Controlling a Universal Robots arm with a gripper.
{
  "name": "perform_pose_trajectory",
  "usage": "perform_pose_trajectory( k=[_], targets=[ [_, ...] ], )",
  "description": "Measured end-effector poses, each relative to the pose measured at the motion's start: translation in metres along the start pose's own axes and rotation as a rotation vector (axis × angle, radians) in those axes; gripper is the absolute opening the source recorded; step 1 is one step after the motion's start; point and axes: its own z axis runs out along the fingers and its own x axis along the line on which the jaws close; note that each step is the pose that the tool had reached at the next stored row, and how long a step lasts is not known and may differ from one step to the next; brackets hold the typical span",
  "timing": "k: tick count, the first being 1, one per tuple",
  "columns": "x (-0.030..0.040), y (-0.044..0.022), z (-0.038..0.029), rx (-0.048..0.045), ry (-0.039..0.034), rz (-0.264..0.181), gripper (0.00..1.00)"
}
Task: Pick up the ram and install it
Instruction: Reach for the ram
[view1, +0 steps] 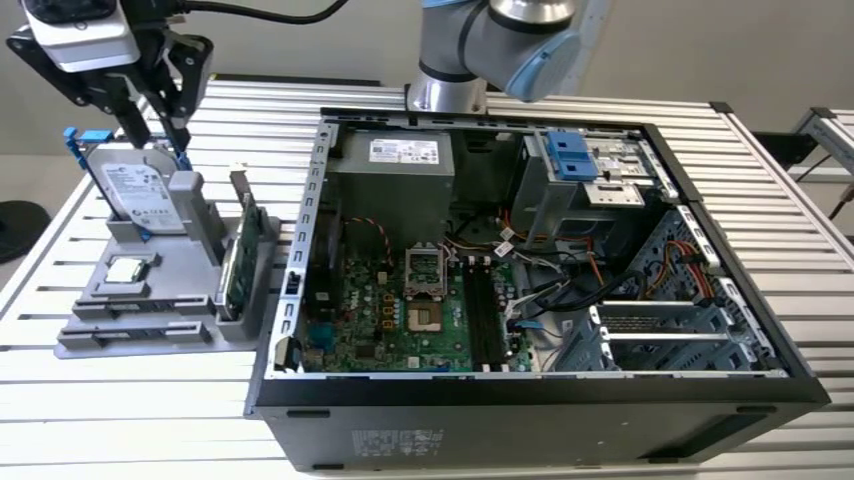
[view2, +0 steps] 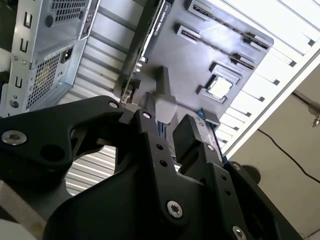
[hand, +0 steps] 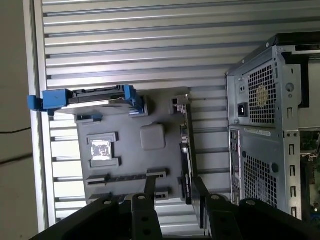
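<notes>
Ram (view1: 242, 258) (upright) beside computer case (view1: 534, 420)

Cropped arm, edge-on ram, half-covered holder

In the exterior view the arm (view1: 494, 40) runs off the top edge, and the gripper (view1: 160, 145) loses its upper body there. The ram (view1: 247, 250) stands edge-on in the grey holder (view1: 134, 320), its chips too small to make out. In the second wrist view the gripper's black body hides much of the holder. In the first wrist view the computer case (hand: 265, 130) is cut by the picture's edge.
</notes>
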Motion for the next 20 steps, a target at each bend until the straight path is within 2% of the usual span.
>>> perform_pose_trajectory(
  k=[10, 20],
  targets=[
    [0.0189, -0.0120, 0.0001, 0.0001, 0.0001, 0.000, 1.00],
    [0.0373, -0.0199, 0.0003, 0.0002, 0.0009, 0.000, 1.00]
  ],
)
